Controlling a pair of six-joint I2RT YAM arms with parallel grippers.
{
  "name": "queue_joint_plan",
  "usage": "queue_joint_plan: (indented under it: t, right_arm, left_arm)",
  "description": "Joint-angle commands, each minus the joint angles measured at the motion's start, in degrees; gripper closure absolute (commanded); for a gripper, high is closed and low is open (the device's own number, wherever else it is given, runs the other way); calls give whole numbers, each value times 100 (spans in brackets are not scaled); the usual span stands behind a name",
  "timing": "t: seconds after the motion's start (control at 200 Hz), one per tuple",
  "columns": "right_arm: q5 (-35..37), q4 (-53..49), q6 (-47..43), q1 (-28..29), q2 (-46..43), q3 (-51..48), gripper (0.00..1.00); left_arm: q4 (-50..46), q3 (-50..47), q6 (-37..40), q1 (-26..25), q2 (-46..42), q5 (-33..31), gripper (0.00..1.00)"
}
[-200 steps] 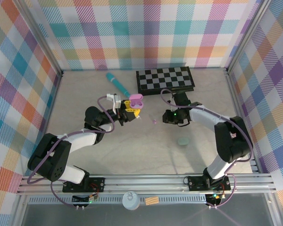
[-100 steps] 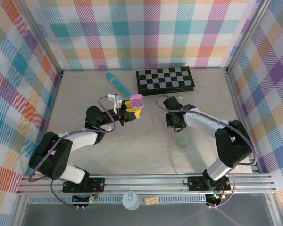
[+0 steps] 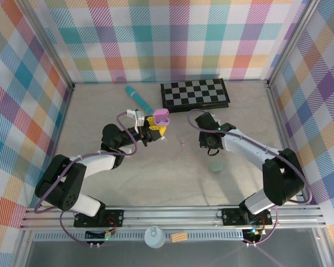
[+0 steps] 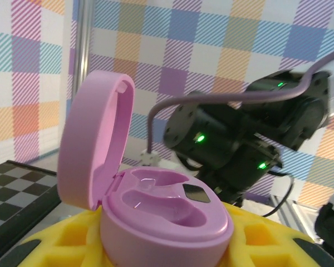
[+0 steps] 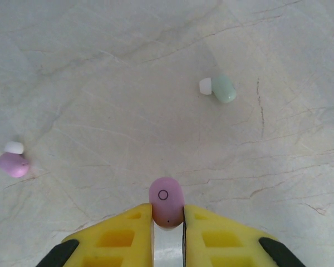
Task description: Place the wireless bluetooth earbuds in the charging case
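Right wrist: right gripper (image 5: 167, 216) closed on pink earbud (image 5: 166, 201); second pink earbud (image 5: 13, 164), mint earbud (image 5: 222, 88) loose on tabletop (image 5: 128, 83). Top external: left gripper (image 3: 157, 129) clamps opened pink charging case (image 3: 162, 117).

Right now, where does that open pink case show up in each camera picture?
Top external: the pink case sits near centre, raised at the tip of the left gripper, by the checkerboard's lower left corner.
Left wrist: the pink case is close up, lid open, resting on yellow fingers.
Right wrist: faces the table; the right gripper pinches a pink earbud.
Shared landmark: the checkerboard, at far left in the left wrist view.
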Motion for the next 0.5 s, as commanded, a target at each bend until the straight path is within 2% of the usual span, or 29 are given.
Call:
queue_joint_plan:
  t: [0.0, 0.225, 0.495]
  right_arm:
    - [-34, -350, 7, 88, -335, 340, 81]
    - [-216, -646, -69, 448, -743, 843, 80]
    - [-514, -537, -252, 1089, -871, 1835, 80]
  left_arm:
    - [-116, 52, 539, -17, 17, -313, 74]
    - [-324, 56, 1149, -232, 114, -894, 74]
    - [190, 120, 1249, -394, 559, -1218, 74]
